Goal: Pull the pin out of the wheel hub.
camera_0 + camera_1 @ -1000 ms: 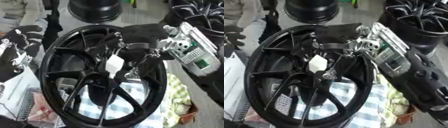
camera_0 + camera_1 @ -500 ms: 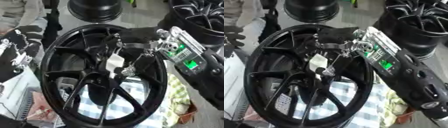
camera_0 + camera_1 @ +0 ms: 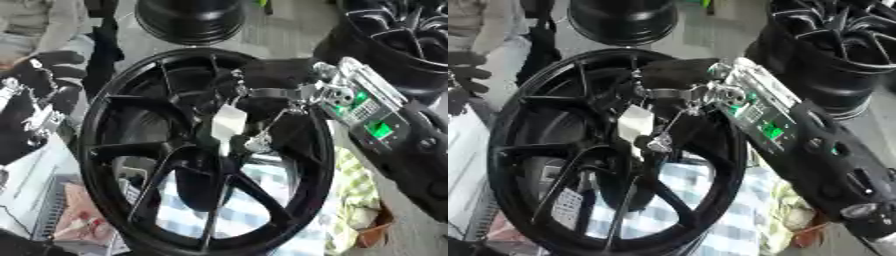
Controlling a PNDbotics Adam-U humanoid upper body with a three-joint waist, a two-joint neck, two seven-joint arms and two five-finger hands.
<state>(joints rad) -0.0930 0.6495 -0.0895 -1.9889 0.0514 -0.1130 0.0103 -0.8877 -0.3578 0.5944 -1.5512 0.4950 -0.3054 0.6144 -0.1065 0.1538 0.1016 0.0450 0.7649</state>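
A black wheel hub point(image 3: 206, 150) with spokes lies flat in the middle of the scene, on a blue and white checked cloth point(image 3: 254, 205). The right hand point(image 3: 262, 95) reaches in from the right, over the far part of the rim, and its arm point(image 3: 798, 140) shows a silver plate with green lights. The fingers point(image 3: 229, 92) of this hand are curled down toward the centre of the hub, where a white block on a short stem stands between them and the thumb. A thin link goes from the hand down to a small silver piece point(image 3: 259, 144), which is part of the thumb; it sits near the centre of the hub, to the right of the block. I cannot tell if the fingers really hold something.

The left hand point(image 3: 31, 107) shows at the left edge, outside the rim, and I cannot tell how its fingers stand. More black wheels point(image 3: 188, 20) are at the far side and at the far right. A yellow-green cloth point(image 3: 359, 200) lies near the right of the hub.
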